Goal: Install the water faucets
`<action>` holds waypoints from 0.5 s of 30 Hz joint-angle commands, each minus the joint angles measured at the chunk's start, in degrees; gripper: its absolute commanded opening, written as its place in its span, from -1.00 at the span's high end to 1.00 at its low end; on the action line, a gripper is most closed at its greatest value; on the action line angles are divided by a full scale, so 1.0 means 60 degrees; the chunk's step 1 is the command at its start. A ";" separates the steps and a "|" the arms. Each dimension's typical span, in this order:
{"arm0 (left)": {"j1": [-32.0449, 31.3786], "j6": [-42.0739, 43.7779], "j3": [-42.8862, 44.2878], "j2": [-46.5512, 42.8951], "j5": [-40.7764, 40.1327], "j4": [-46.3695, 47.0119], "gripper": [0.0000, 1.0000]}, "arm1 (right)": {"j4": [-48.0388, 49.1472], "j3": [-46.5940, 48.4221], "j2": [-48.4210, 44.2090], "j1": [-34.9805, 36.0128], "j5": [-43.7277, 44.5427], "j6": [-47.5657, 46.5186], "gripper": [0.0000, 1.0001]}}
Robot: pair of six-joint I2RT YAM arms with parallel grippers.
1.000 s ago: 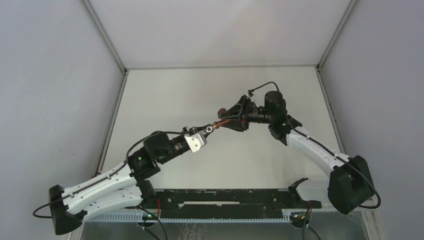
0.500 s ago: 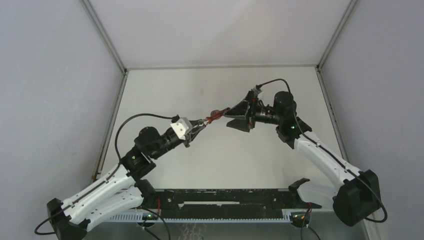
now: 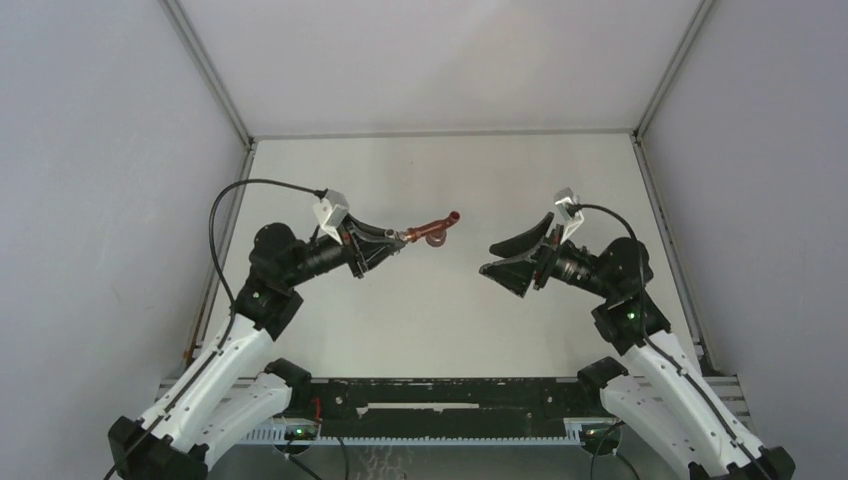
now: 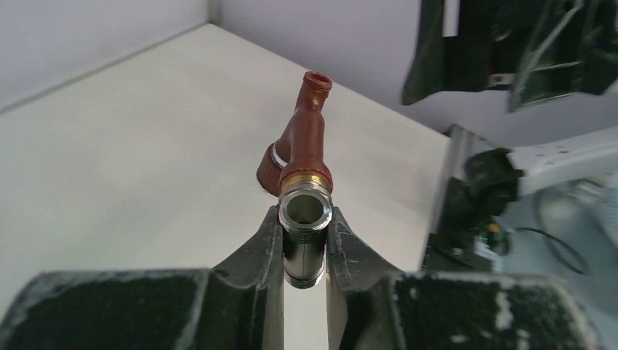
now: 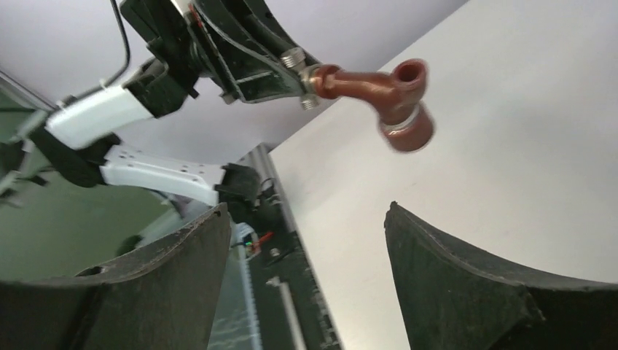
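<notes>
The reddish-brown faucet (image 3: 436,229) is joined to a silvery threaded fitting (image 4: 307,222). My left gripper (image 3: 403,238) is shut on that fitting and holds the assembly in the air above the table, spout pointing away. In the left wrist view the faucet (image 4: 304,142) stands just beyond the fingers (image 4: 264,251). My right gripper (image 3: 492,260) is open and empty, apart from the faucet to its left. The right wrist view shows the faucet (image 5: 386,93) ahead, held by the left gripper (image 5: 295,80), with my own right gripper (image 5: 306,211) wide open.
The white table (image 3: 440,320) is walled by grey panels on three sides. A black rail (image 3: 450,405) runs along the near edge between the arm bases.
The right gripper has let go of the faucet, opened and drawn back to the right. The left gripper has kept the fitting with the faucet on it and swung up and left.
</notes>
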 commanded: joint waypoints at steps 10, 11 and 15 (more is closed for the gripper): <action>0.0410 -0.3664 0.2021 0.1083 0.4608 0.1488 1.00 | 0.2743 -0.0174 0.0464 0.0503 -0.0589 -0.1995 -0.86; 0.0410 -0.3657 0.2058 0.1113 0.4640 0.1436 1.00 | 0.2776 -0.0128 0.0547 0.0710 -0.0615 -0.2163 -0.87; 0.0410 -0.3657 0.2130 0.1193 0.4708 0.1335 1.00 | 0.2633 0.0202 0.0843 0.1606 -0.0375 -0.2765 -0.87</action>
